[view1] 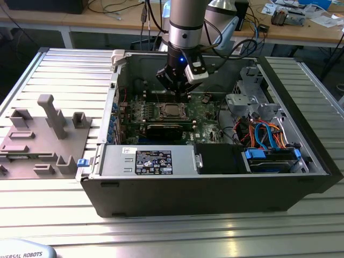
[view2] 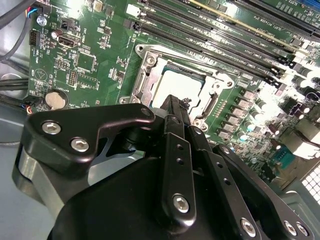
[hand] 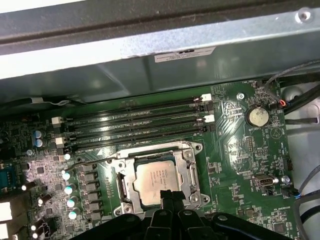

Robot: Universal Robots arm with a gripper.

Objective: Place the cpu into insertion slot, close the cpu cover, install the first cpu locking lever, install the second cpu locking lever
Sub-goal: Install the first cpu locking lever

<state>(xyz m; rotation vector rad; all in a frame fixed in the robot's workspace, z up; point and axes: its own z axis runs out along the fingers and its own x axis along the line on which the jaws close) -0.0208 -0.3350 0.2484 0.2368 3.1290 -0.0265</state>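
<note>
CPU (hand: 157,182) sits flat in the insertion slot (hand: 186,150), silver-grey lid up, square to the socket walls. Slot is on the green motherboard (hand: 240,150), inside the open PC case (view1: 301,177), roughly mid-board in the exterior view.

CPU cover (hand: 192,172) looks down over the chip: thin bright metal frame, square window, lid showing through it. Whether it's fully seated I can't confirm. A thin wire lever (hand: 85,164) runs along one side of the socket toward the capacitor row; can't tell if it's hooked.

Gripper (hand: 170,196) hangs directly above the socket, fingertips over the chip's near edge in both wrist views. Fingers (view2: 176,120) are pressed together, nothing between them: clenched, empty. No contact with the cover; tip hovers a few centimetres above, clear of it. So the chip lies straight below the claw, offset slightly toward the memory slots (hand: 135,122), which run parallel to the socket's far edge.

Materials: matte black finger links with bright screws, glossy stamped steel frame, brushed chip lid, black plastic slots with white latches.

Judgement: chip placed, cover stage done or nearly so, levers pending.
</note>
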